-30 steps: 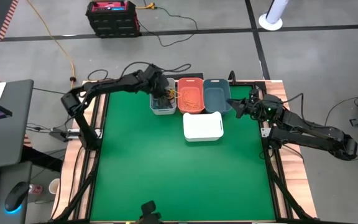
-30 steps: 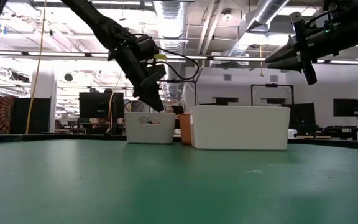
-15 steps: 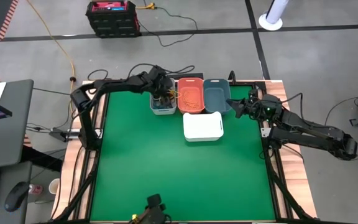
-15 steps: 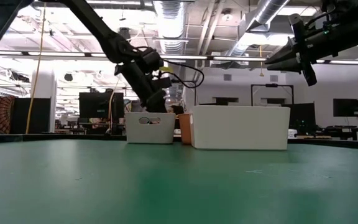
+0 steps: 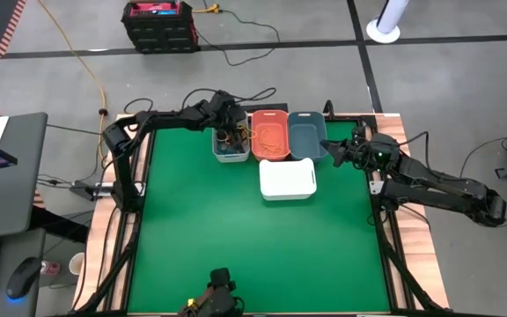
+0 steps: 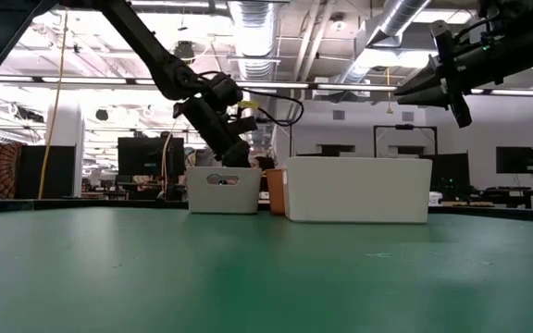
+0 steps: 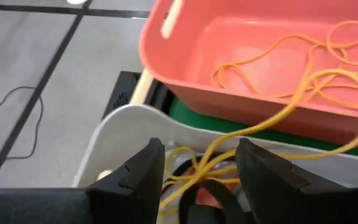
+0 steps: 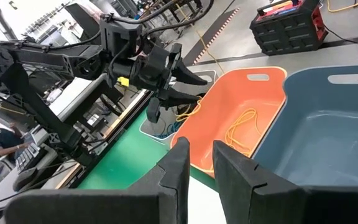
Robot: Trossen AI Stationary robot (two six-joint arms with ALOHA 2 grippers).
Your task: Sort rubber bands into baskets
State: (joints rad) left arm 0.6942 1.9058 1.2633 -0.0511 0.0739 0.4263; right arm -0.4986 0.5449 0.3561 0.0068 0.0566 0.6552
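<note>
Yellow-orange rubber bands trail from coral basket over rim into grey basket. Left claw open above grey basket, strands between fingers. Right claw waits over blue basket, slightly parted, empty. Risk: tangled strand snags, drags sorted bands out.

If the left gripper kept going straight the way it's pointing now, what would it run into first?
Probably the tangle of rubber bands in the light grey basket. The left gripper is open just above them. Depth is hard to judge.
</note>
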